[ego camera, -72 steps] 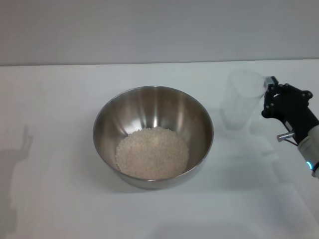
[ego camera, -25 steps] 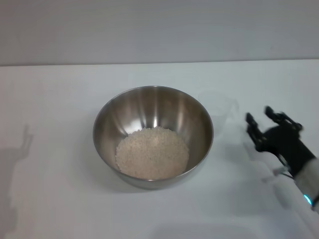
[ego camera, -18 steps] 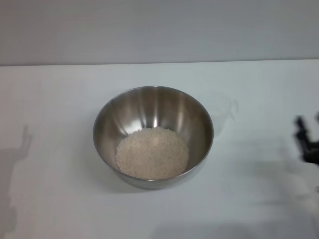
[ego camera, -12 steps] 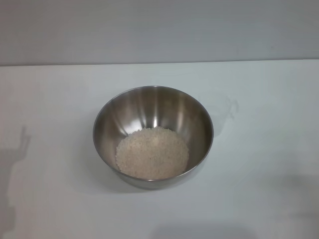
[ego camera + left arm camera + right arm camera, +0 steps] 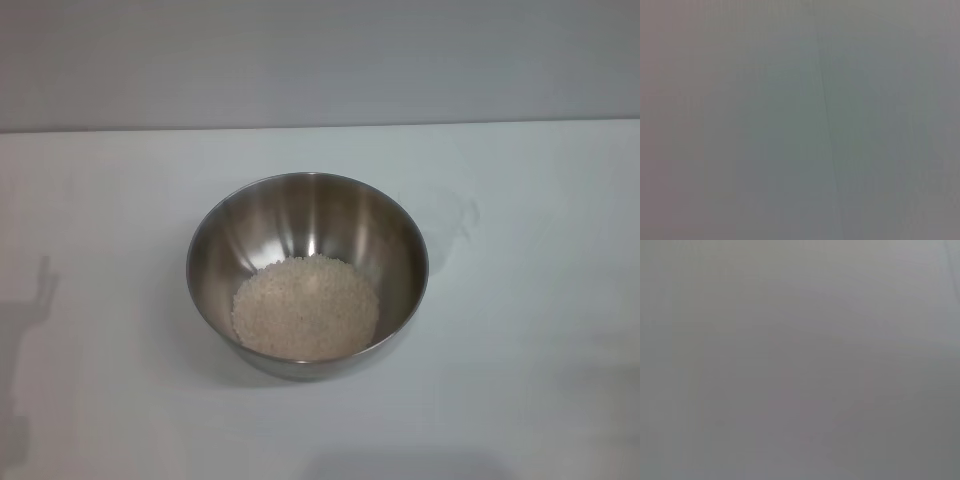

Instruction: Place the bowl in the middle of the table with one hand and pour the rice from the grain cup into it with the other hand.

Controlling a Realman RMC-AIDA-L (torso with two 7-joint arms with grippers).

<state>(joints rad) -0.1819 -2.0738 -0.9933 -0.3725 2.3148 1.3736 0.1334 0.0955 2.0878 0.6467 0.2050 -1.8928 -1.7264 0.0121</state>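
Head view: soft, even, fairly dim light. The plain white matte table [image 5: 120,200] shows no glare. A grey shadow w/ a thin spike lies at its left edge, another faint one along the front. The shiny stainless-steel bowl [image 5: 300,215] has a bright streak on its inner back wall and a soft shadow underneath. Both wrist views: flat grey, nothing resolved.

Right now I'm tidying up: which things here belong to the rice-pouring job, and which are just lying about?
Belongs to the job:
bowl
rice, in the bowl
cup, standing just right of the bowl
table

Just lying about:
nothing visible; neither gripper shows
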